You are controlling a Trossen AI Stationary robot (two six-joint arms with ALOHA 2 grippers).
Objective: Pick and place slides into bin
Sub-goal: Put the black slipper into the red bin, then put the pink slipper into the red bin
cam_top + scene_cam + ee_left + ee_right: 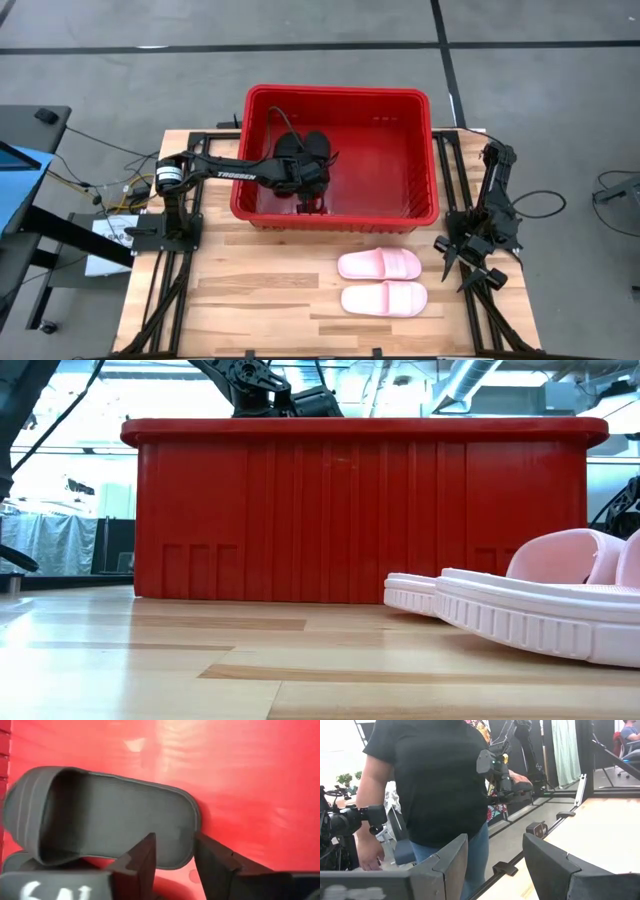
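The red bin (415, 100) stands at the table's far middle. Two black slides (318, 150) lie side by side on its floor. My left gripper (311, 198) reaches down inside the bin. In the left wrist view it (175, 857) is open, and its fingers stand on either side of the end rim of one black slide (110, 815). That slide lies flat with its strap up. Whether the fingers touch it, I cannot tell. The second black slide (15, 862) shows beside it. Two pink slides (379, 264) (384, 298) lie sole-down on the table. My right gripper (495, 855) is open and empty at the table's right edge.
The bin's tall wall (350, 510) stands between its inside and the pink slides (540, 610) on the near right of the wooden table. Dark frame rails (455, 180) run along both sides. A person (430, 780) stands beyond the table's edge.
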